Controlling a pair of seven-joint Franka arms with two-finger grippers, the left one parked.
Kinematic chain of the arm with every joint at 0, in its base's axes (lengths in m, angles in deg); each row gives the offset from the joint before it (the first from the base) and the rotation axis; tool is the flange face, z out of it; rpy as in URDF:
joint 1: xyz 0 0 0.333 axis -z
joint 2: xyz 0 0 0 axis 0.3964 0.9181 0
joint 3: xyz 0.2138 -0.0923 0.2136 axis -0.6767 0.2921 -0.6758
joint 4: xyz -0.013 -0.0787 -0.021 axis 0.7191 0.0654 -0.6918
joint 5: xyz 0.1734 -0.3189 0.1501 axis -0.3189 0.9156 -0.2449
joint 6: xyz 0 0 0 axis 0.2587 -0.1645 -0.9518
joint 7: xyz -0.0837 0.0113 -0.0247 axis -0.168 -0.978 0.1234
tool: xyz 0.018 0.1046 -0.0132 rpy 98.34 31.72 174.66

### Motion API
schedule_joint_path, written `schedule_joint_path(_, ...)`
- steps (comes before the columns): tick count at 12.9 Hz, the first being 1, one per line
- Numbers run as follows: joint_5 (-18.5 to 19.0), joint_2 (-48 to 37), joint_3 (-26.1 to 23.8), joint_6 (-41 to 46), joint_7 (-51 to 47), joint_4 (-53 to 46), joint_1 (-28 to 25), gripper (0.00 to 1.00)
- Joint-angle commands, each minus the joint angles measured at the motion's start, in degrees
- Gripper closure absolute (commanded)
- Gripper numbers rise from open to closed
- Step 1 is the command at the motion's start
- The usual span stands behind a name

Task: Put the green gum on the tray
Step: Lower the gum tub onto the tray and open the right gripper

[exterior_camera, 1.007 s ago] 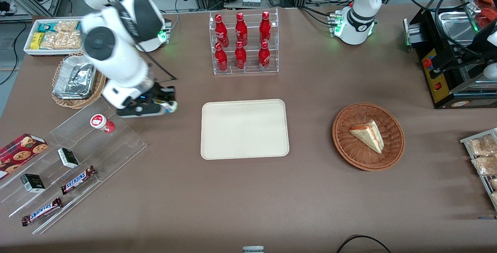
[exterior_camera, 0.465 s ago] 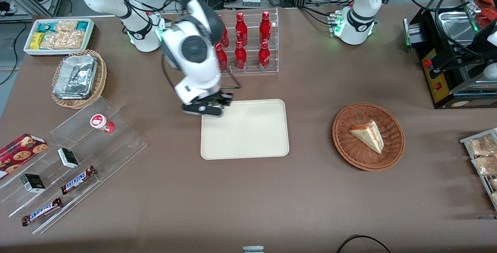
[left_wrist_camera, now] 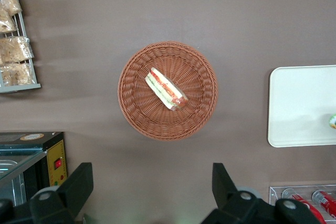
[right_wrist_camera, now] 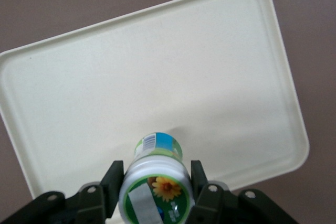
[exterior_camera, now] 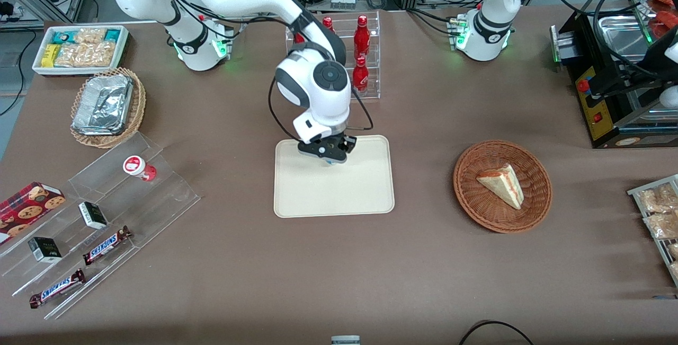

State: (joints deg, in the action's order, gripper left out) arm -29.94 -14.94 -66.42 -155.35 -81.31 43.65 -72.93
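1. The tray (exterior_camera: 333, 191) is a flat cream-beige rectangle with rounded corners and a low raised rim, matte in finish, lying on the brown tabletop (exterior_camera: 318, 271).
2. The green gum (right_wrist_camera: 156, 179) is a small cylinder with a round white lid bearing a green ring and a yellow flower mark; its body label is teal-blue.
3. The gripper (exterior_camera: 332, 152) is above the part of the tray farther from the front camera; its black jaws are closed on the green gum just below the lid.
4. The bottle's long axis runs from the lid at the wrist camera toward the tray surface, body end lowest.
5. The right wrist view shows the lid mark and label; the front view shows only a sliver of the bottle beneath the gripper. The left wrist view shows a wicker basket (left_wrist_camera: 168, 91) holding a sandwich wedge (left_wrist_camera: 167, 88).
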Motion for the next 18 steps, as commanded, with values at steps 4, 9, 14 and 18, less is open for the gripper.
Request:
schedule_joint_path(4, 0.8, 5.5, 0.4, -4.4, -1.2, -2.4, -0.3, 1.00)
schedule_joint_path(9, 0.2, 6.6, 0.4, -5.3, -1.3, -2.4, -0.1, 0.00)
schedule_joint_path(14, 0.5, 0.4, 0.6, -2.5, 0.8, -1.5, 1.9, 0.00)
schedule_joint_path(18, -1.3, -10.5, 0.4, 8.5, 8.5, 0.7, 5.5, 0.00)
